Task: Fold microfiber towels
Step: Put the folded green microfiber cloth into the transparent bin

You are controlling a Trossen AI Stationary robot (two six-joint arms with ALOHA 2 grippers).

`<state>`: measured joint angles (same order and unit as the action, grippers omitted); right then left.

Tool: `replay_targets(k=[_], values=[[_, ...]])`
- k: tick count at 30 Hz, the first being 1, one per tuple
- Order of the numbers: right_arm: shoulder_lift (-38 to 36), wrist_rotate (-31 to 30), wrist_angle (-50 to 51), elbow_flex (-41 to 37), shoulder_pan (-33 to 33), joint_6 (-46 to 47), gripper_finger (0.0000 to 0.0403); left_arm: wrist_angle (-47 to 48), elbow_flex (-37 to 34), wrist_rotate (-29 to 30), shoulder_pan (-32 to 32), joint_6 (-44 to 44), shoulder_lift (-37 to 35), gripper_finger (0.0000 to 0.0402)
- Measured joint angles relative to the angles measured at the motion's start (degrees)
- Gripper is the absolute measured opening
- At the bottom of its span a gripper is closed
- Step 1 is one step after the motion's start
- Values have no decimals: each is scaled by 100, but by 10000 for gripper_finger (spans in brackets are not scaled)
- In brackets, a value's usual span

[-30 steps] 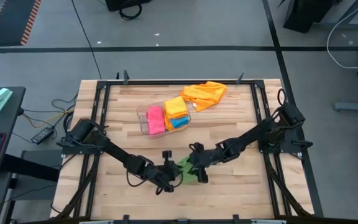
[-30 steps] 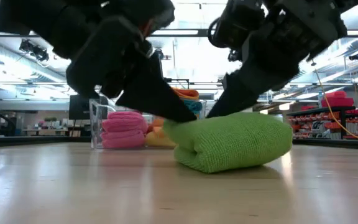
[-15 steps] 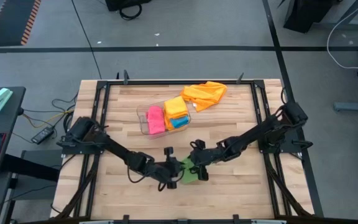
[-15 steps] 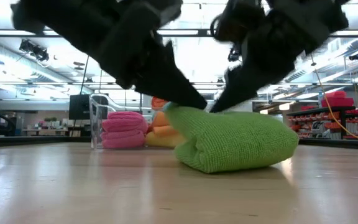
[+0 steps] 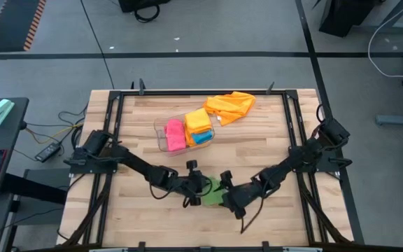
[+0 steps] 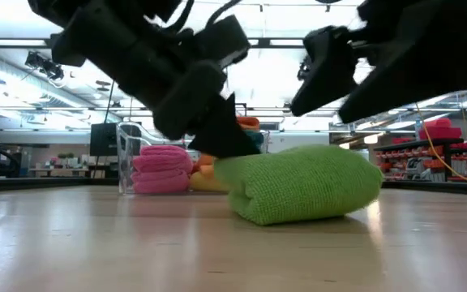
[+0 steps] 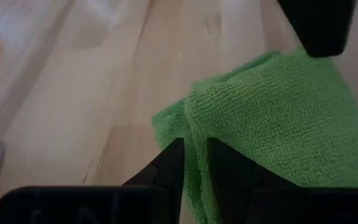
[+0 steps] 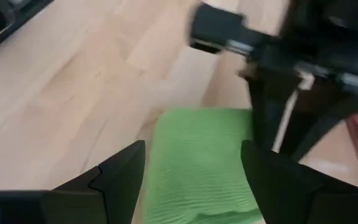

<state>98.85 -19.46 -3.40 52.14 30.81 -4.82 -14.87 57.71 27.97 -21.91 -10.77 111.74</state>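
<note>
**Wooden tabletop, green towel folded between two grippers**

Pale wood planks of the table [image 5: 138, 133] carry a folded green microfiber towel [image 5: 214, 192] near the front edge, just right of centre. It lies as a thick, rounded bundle, flat on the wood.

On its left side the left gripper [image 5: 200, 187] pinches an edge of the green towel: the wrist view shows its two fingers [image 7: 166, 163] nearly together, with a thin fold of green cloth between them. The right gripper [image 5: 231, 199] sits at the towel's right front corner with its fingers [image 8: 120, 171] spread wide, one to each side of the cloth, gripping nothing.

Behind the towel, toward the middle of the table, a clear plastic bin [image 5: 161, 133] holds folded towels in pink, yellow, orange and blue. Just beside the bin's far right corner, one orange towel [image 5: 231, 106] lies crumpled and unfolded on the wood.

That makes more than five towels in all, and two arms.
</note>
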Motion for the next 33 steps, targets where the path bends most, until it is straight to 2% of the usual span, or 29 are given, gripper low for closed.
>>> replay_targets(k=[4,6,8,12,17,26,29,33], values=[[-1,-56,136,0,138,-537,286,-79,-6,8,15,202,246,74],[-2,-305,453,4,171,-916,290,-147,4,8,22,328,306,72],[-2,-589,796,0,208,-1524,293,-163,7,9,22,397,330,69],[-2,-726,1457,0,243,-2820,294,-97,9,8,37,401,333,66],[69,-967,1414,0,31,-3475,294,-35,10,2,88,445,333,68],[238,-635,1098,-4,-407,-3240,294,86,4,10,153,244,335,53],[236,-332,1039,-4,-440,-2899,294,63,2,6,144,218,339,48],[119,-296,1222,-4,-444,-2154,299,10,0,3,108,170,344,41]])
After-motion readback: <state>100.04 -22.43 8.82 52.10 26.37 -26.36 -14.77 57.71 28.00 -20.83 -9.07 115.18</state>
